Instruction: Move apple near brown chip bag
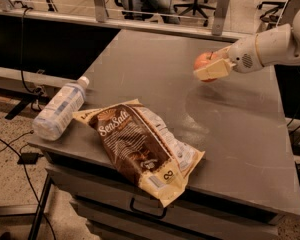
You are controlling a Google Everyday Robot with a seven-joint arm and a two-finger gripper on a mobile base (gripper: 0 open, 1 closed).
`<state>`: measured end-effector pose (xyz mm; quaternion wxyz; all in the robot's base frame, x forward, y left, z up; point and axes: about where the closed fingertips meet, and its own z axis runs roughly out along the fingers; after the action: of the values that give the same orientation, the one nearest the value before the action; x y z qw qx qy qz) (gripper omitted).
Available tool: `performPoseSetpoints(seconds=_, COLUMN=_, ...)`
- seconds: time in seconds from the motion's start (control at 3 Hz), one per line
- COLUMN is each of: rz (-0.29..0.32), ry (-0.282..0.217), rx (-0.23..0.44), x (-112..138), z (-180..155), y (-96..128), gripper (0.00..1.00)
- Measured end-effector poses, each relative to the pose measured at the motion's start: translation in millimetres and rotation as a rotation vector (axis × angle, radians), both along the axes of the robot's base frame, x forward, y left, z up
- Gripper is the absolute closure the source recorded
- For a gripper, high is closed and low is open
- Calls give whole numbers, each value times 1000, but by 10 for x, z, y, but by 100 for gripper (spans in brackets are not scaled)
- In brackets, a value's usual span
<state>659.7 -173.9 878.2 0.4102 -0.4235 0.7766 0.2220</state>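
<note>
Slanting down over the table [240, 134], arm [275, 46] with gripper [210, 68] closed around the apple [202, 60], seemingly off it.

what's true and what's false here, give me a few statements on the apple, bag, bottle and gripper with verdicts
1. The gripper grips the apple over the far right of the table. True.
2. The apple touches the brown chip bag. False: bare tabletop lies between them.
3. The water bottle stands upright. False: it lies on its side at the left edge.
4. The brown chip bag overhangs the table's front edge. True.
</note>
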Motion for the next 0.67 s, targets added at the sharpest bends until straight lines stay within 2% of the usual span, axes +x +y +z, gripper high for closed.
performPoseSetpoints(seconds=0.33, rz=98, ry=60, rx=6, x=-405, z=265, y=97, gripper=100)
performPoseSetpoints(seconds=0.67, rz=98, ry=60, rx=6, x=-405, z=265, y=98, gripper=100)
